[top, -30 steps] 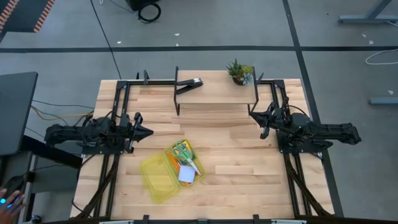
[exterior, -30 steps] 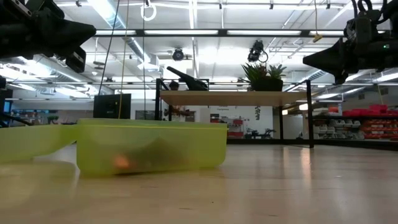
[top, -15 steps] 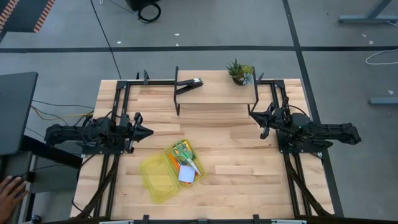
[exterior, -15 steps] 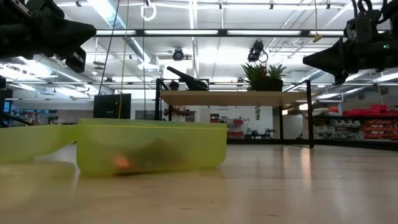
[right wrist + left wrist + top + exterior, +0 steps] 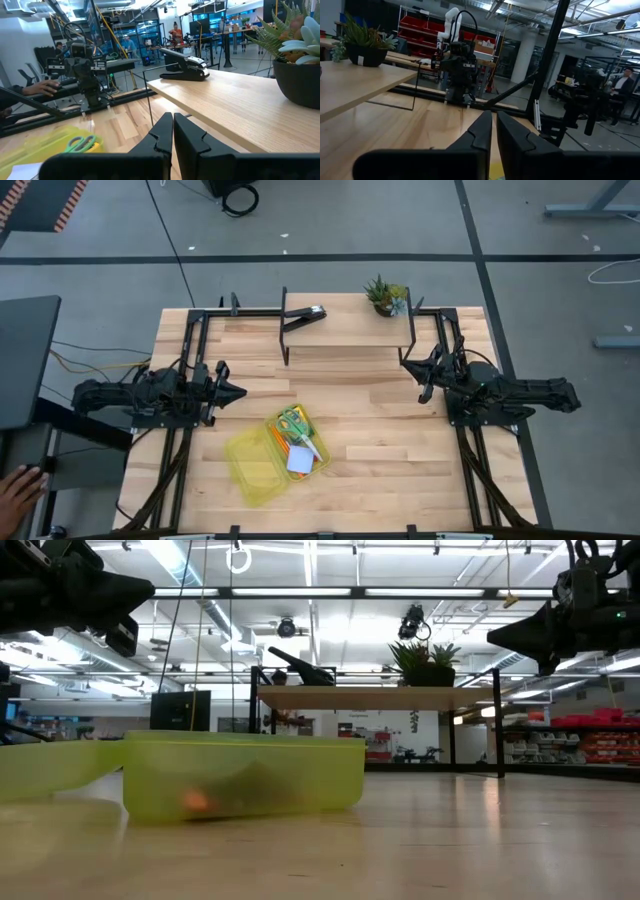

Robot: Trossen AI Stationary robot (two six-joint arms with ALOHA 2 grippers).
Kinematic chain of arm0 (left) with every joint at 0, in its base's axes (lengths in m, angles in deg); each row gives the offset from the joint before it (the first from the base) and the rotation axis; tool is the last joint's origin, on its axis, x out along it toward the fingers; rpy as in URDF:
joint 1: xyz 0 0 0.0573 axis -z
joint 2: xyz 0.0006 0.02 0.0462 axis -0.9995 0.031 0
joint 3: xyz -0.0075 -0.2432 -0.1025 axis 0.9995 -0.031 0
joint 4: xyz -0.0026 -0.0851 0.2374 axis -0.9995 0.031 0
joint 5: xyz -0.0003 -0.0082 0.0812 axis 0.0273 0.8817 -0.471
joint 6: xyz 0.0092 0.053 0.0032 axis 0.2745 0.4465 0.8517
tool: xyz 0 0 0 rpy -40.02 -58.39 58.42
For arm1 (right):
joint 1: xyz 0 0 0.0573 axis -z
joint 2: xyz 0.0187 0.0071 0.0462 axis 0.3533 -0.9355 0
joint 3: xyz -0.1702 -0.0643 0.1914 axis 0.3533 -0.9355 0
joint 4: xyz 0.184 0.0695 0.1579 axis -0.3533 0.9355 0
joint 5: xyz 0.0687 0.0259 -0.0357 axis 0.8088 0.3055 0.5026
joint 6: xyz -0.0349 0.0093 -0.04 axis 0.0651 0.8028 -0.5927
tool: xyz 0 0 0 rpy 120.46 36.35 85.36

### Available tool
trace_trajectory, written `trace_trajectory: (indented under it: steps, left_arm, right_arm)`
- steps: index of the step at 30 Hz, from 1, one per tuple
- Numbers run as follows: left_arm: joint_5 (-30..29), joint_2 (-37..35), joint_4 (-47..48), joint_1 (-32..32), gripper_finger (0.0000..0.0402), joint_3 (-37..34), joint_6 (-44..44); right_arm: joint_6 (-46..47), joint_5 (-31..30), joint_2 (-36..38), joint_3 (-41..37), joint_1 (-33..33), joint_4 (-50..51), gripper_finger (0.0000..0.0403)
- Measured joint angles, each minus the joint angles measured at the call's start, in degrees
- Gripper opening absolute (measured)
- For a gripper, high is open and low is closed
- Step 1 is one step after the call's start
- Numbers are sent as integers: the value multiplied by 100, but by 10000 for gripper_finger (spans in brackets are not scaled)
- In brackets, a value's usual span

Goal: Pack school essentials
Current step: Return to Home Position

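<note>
Over the table (image 5: 390, 430), left pincer (image 5: 240, 391) and right pincer (image 5: 405, 360) hover apart, both closed.

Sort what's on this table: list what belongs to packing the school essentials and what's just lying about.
Job: yellow-green box, open, holding green-handled scissors, orange pencil, pale notepad.
Lying about: black stapler, potted plant, both on the raised shelf.
The left gripper and right gripper wait at the table's sides, empty.

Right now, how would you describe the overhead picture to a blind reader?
An open yellow-green box, holding green-handled scissors and a pale notepad, lies on a wooden table. The left gripper and right gripper hover at either side, fingers shut.
</note>
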State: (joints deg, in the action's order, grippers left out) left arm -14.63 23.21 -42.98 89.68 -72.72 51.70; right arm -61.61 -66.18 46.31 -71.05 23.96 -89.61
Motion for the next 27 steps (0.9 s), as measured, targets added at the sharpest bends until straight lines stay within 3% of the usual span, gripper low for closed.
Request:
trace_trajectory:
  steps: [27]
  left_arm:
    - [0, -1, -2, 0, 28, 0, -3]
  right_arm:
    - [-1, 2, 1, 0, -2, -1, 23]
